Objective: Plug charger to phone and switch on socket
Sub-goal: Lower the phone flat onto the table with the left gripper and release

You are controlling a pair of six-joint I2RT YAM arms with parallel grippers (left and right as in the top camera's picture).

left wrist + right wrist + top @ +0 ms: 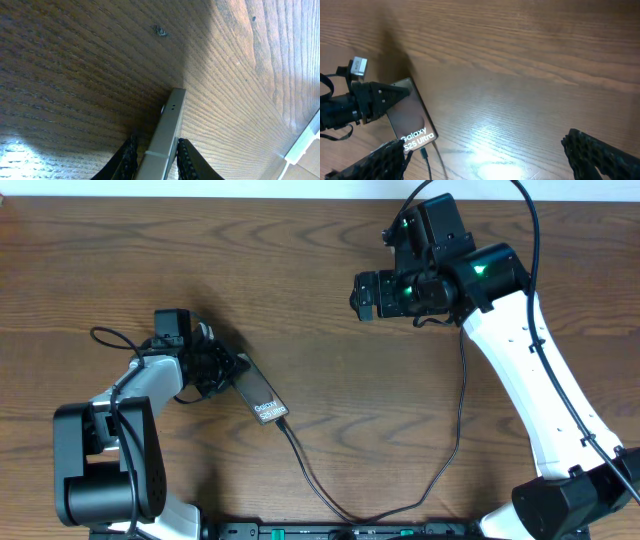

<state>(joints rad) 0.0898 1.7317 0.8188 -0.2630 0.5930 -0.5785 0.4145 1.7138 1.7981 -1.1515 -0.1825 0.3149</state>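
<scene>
The phone [262, 398] lies slanted on the wooden table, its glossy dark face and white lettering up [410, 112]. My left gripper [238, 370] straddles its upper end. In the left wrist view the phone's silver edge [170, 115] runs between the fingers. The right finger lies against it and a thin dark gap shows at the left finger, so the left gripper [156, 140] is slightly open. The charger [310, 475] is a thin black cable whose connector tip [422, 151] meets the phone's lower end. My right gripper [362, 295] hangs wide open and empty [484, 142], up and to the right. The socket is out of view.
The charger cable loops from the phone toward the front edge, then runs back over the table to beneath the right gripper. The arm bases stand at the front edge [110, 470]. A white edge [304, 144] shows at the lower right of the left wrist view; I cannot tell what it is.
</scene>
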